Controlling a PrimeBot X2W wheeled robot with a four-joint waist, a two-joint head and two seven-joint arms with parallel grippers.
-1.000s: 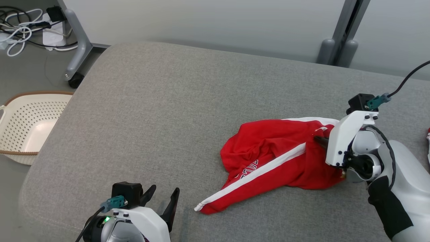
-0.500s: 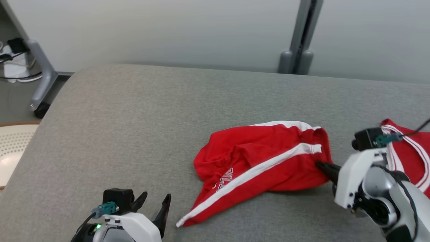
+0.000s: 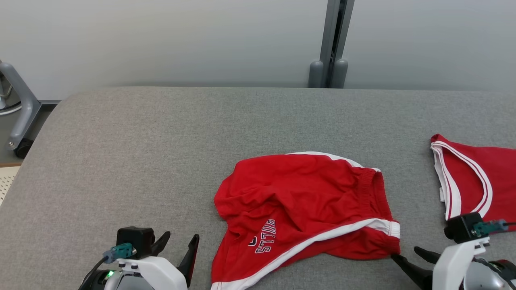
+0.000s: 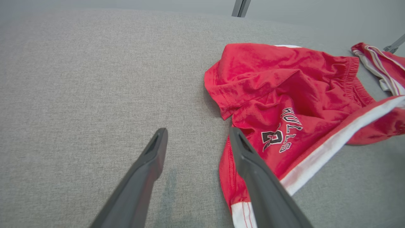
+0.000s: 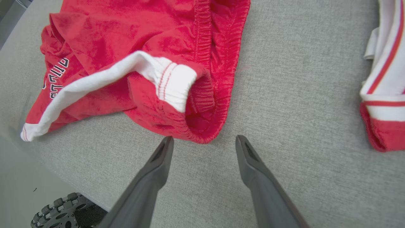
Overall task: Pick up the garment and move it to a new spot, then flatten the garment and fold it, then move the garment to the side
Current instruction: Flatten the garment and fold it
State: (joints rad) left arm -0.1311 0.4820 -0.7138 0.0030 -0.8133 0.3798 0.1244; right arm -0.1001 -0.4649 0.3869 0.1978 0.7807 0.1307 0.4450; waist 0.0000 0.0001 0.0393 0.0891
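The garment (image 3: 298, 201) is a pair of red shorts with white side stripes and dark lettering, lying crumpled on the grey cushion (image 3: 161, 141). My right gripper (image 3: 407, 253) stands open just off the waistband corner, near the front edge, holding nothing. In the right wrist view the right gripper's (image 5: 205, 138) tips sit just short of the garment's (image 5: 126, 41) red hem, apart from it. My left gripper (image 3: 180, 238) is open at the lower left beside the leg end. In the left wrist view the left gripper's (image 4: 197, 131) right finger overlaps the garment's (image 4: 284, 95) edge.
A second red garment with white trim (image 3: 475, 177) lies at the right of the cushion, close to my right arm. A grey post (image 3: 330, 40) stands behind the cushion. A wheeled frame leg (image 3: 20, 117) is at the far left. The cushion's front edge runs near my grippers.
The head camera has swung, shifting the whole picture. My right gripper has let go of the waistband, opened and drawn back toward the front edge. The left gripper stays open.
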